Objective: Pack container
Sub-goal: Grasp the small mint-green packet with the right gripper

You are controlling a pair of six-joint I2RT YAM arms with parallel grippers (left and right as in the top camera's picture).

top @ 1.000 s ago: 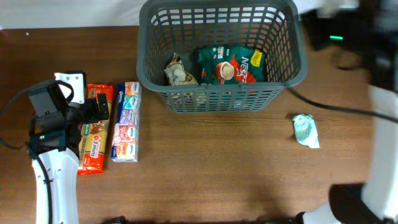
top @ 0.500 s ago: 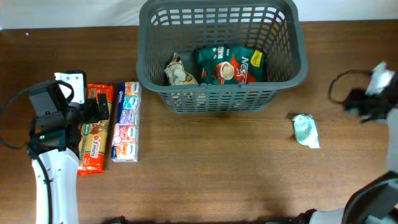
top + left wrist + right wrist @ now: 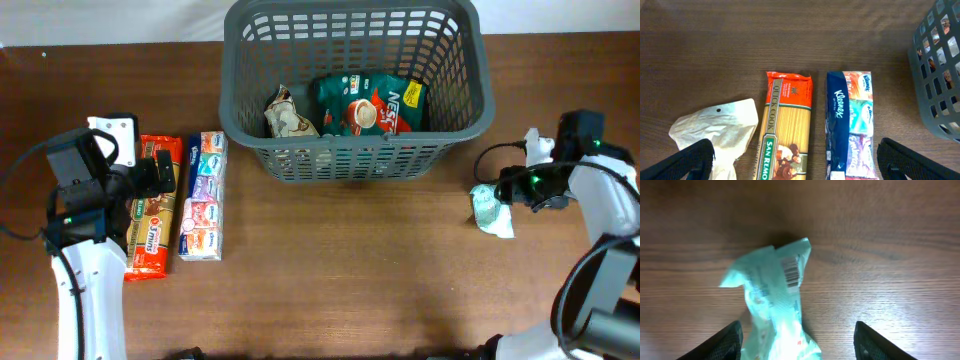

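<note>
The dark grey lattice container [image 3: 350, 160] stands at the back middle and also shows at the right edge of the left wrist view [image 3: 940, 75]. It holds a green coffee packet [image 3: 370, 105] and a small beige packet [image 3: 288, 118]. My right gripper [image 3: 512, 190] is open just over a pale green packet [image 3: 492, 212] on the table right of the container. In the right wrist view the packet [image 3: 772, 300] lies between the spread fingers [image 3: 800, 342]. My left gripper [image 3: 158, 172] is open over an orange spaghetti packet [image 3: 785, 130] and a tissue pack [image 3: 850, 120], as the left wrist view [image 3: 800, 165] shows.
A white crumpled bag [image 3: 715, 127] lies left of the spaghetti packet. Spaghetti [image 3: 152, 205] and tissues [image 3: 203, 195] lie side by side at the table's left. A black cable [image 3: 490, 155] loops from the right arm near the container's right corner.
My right arm has swung in from the far right and come down over the pale green packet. The left arm and the packets have not moved.
</note>
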